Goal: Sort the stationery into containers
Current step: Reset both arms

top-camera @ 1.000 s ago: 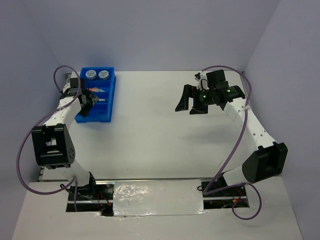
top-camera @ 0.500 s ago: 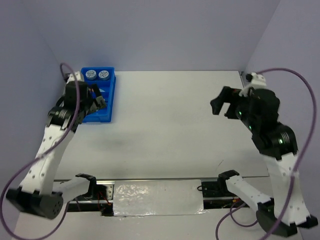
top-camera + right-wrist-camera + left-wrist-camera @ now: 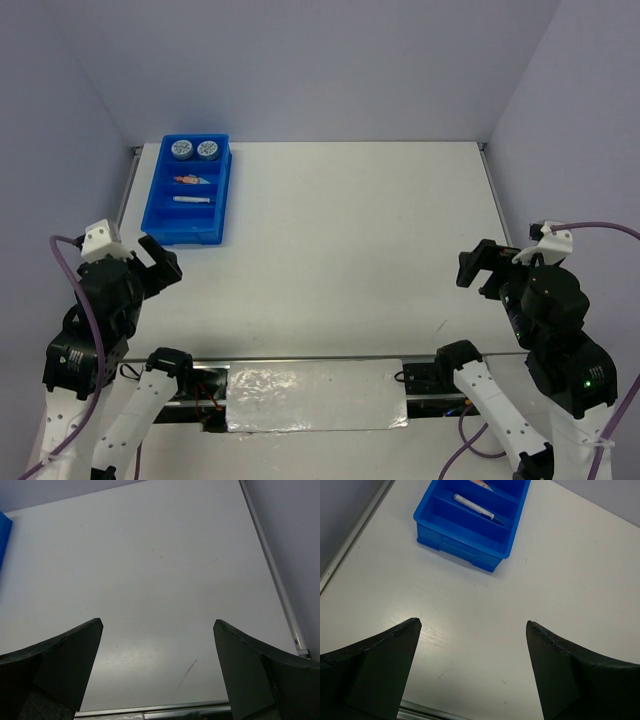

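Observation:
The blue tray [image 3: 180,236] stands at the far left of the table. Two blue-white tape rolls [image 3: 181,149] [image 3: 207,149] fill its far compartment. An orange stick [image 3: 187,180] lies in the one behind the middle. The white pen [image 3: 192,200] lies in the compartment after that. In the left wrist view the tray [image 3: 455,547] and the pen [image 3: 474,507] show ahead. My left gripper [image 3: 157,262] [image 3: 472,624] is open and empty, raised over the near left. My right gripper [image 3: 480,268] [image 3: 157,623] is open and empty, raised over the near right.
The white table [image 3: 340,240] has purple walls on three sides and a raised metal rim at its left [image 3: 128,185] and right [image 3: 493,190] edges. A thin dark scratch [image 3: 187,672] marks the table near its front edge. The tray's edge [image 3: 2,535] shows at far left in the right wrist view.
Both arms have pulled back from the far half of the table to the near edge and risen. The left gripper has left the tray. The tray's contents have not moved.

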